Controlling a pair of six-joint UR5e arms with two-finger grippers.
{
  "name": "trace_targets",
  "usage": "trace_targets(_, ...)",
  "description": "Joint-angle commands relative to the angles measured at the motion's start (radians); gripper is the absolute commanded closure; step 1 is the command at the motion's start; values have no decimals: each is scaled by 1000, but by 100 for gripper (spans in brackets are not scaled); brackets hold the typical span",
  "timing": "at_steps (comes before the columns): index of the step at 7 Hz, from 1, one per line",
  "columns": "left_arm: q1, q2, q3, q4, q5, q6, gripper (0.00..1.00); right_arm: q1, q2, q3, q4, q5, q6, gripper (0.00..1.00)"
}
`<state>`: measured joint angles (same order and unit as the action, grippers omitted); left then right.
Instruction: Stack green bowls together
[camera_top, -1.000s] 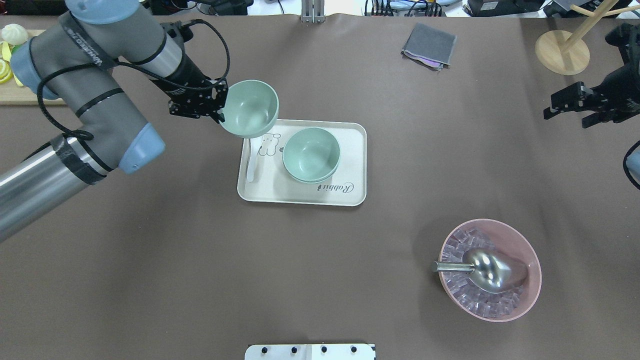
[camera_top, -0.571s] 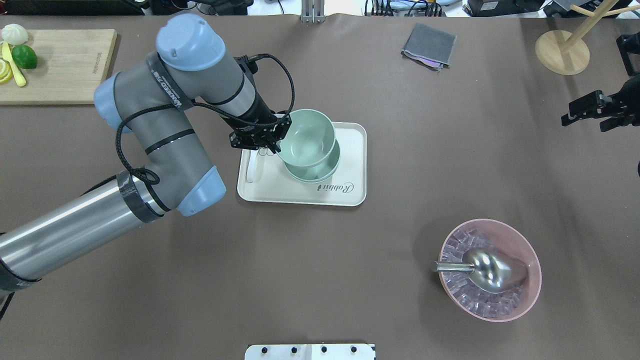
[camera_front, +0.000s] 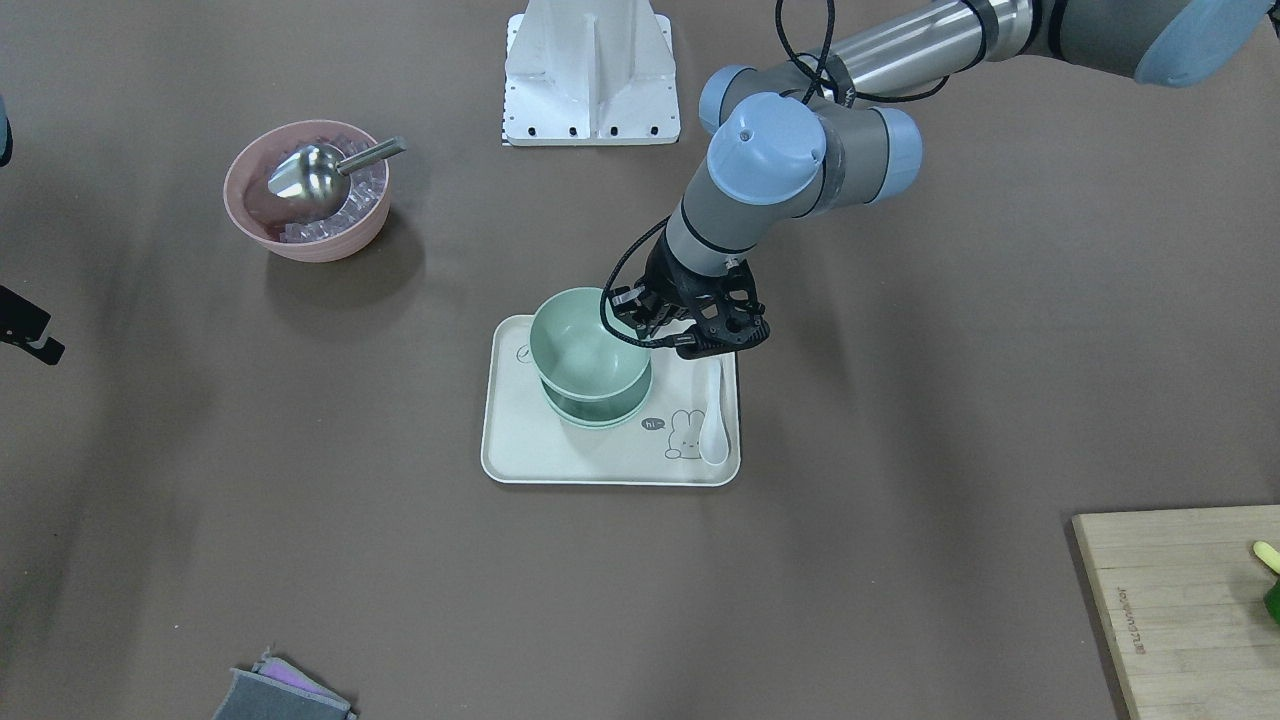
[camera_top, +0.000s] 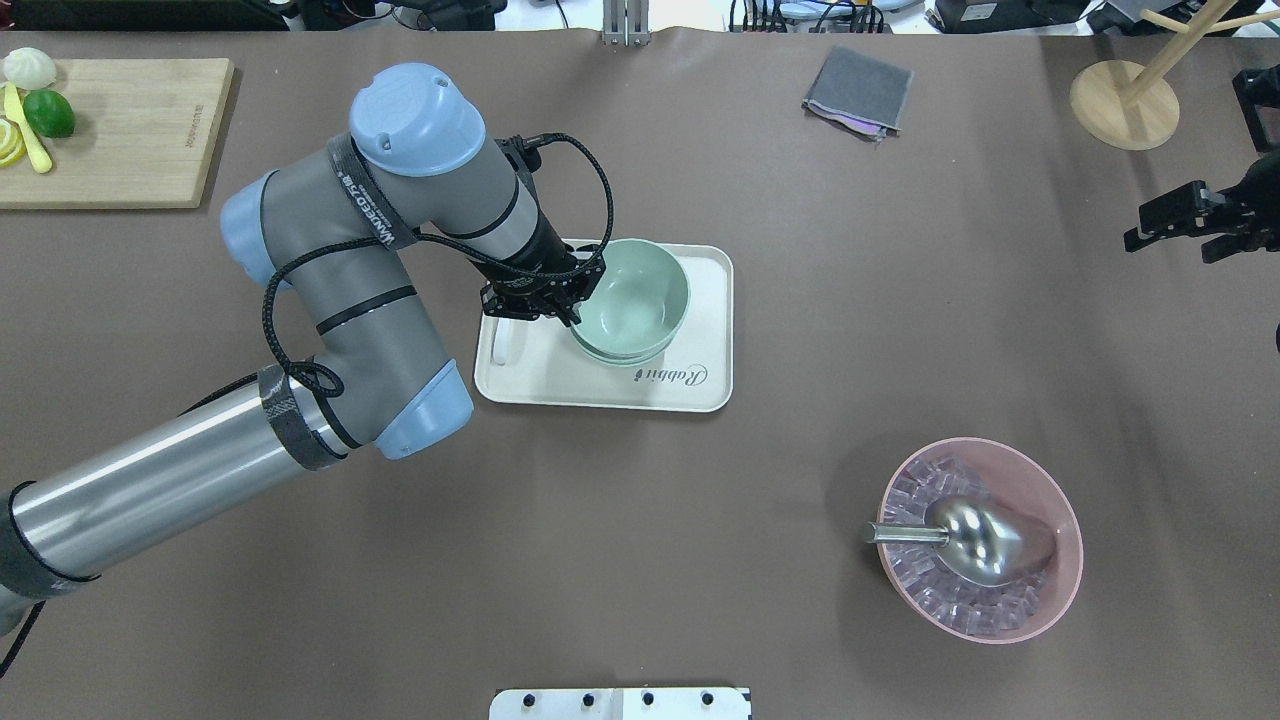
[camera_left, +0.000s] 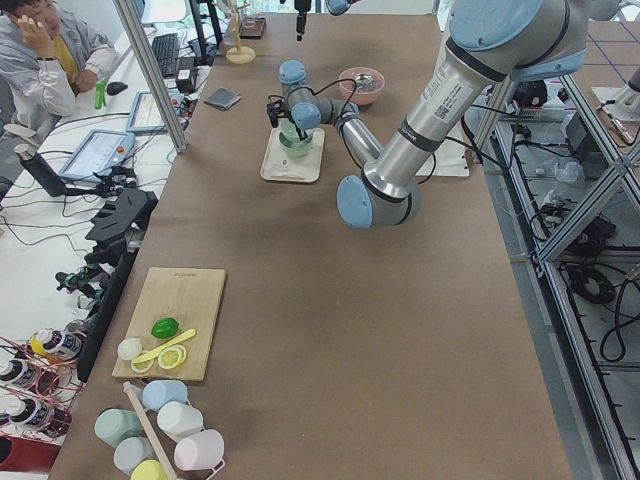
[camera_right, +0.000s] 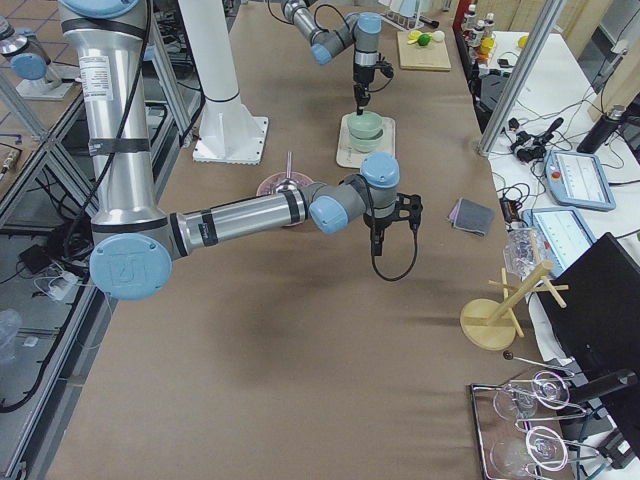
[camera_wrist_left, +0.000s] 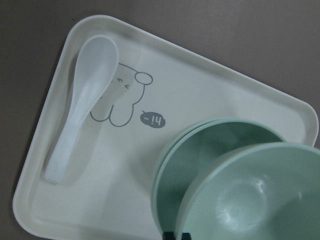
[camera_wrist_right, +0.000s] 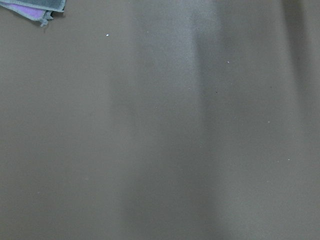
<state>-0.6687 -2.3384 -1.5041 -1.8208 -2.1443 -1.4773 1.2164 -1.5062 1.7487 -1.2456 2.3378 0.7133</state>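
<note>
Two green bowls (camera_top: 640, 354) sit nested on the cream tray (camera_top: 700, 395). My left gripper (camera_top: 578, 300) is shut on the near-left rim of the third green bowl (camera_top: 632, 293) and holds it right over the stack, slightly offset. I cannot tell whether it touches the stack. In the front view the held bowl (camera_front: 583, 340) sits above the stacked pair (camera_front: 600, 412), with the left gripper (camera_front: 652, 330) at its rim. The left wrist view shows the held bowl (camera_wrist_left: 260, 200) over the stack's rim (camera_wrist_left: 197, 145). My right gripper (camera_top: 1165, 232) is open and empty at the far right.
A white spoon (camera_front: 714, 420) lies on the tray's left part. A pink bowl (camera_top: 1050, 600) with ice and a metal scoop (camera_top: 985, 540) stands front right. A grey cloth (camera_top: 858, 90), a wooden stand (camera_top: 1122, 105) and a cutting board (camera_top: 120, 130) with fruit lie at the back.
My left arm has carried the green bowl rightward and down, from beside the tray's left edge to over the two stacked bowls. The right gripper has drawn back to the right.
</note>
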Motion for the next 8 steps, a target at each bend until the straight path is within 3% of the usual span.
trace_targets(1,-3,2,5,0,3,8,100,0,-2,0,0,0,0,0)
trace_targets(2,-6,2,19,-2,1,9,100,2,-2,0,0,0,0,0)
trace_targets(3,-6,-1,22,-3,1,9,57,2,-3,2,0,1,0,0)
trace_targets(4,-6,-2,24,-8,1,9,2,3,-6,2,2,1,0,0)
trace_targets(6,-64,-1,-7,-6,-15,12,1,3,-11,2,2,0,-2,0)
trace_targets(7,-128,46,-59,14,-66,62,1,9,-11,2,3,0,-3,0)
trace_targets(8,-209,174,-185,79,-104,221,1,24,-14,2,2,0,-5,0)
